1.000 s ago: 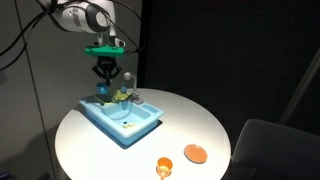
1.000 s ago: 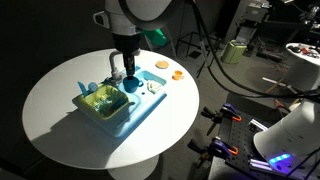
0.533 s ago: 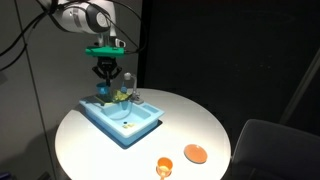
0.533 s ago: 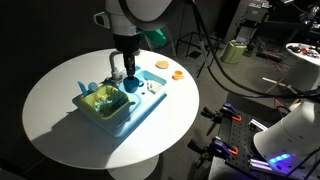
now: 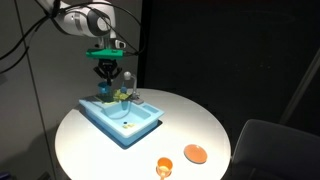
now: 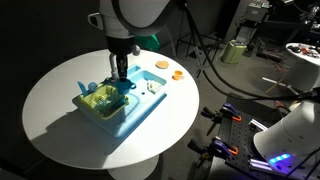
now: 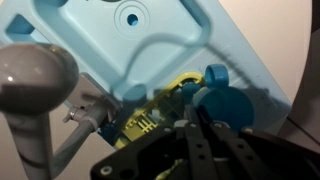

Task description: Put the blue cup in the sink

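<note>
the gripper hangs fingers-down over the back of the sink; its fingers are nearly pressed together. just below the fingertips the blue cup hangs in their grip above the sink, near a yellow-green piece, apart from the basin's drain hole. the grey faucet stands near. the sink lies on a round white table, with an orange cup and an orange disc well apart.

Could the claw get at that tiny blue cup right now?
Yes, it already has: the claw holds the blue cup in the air above the sink.
</note>
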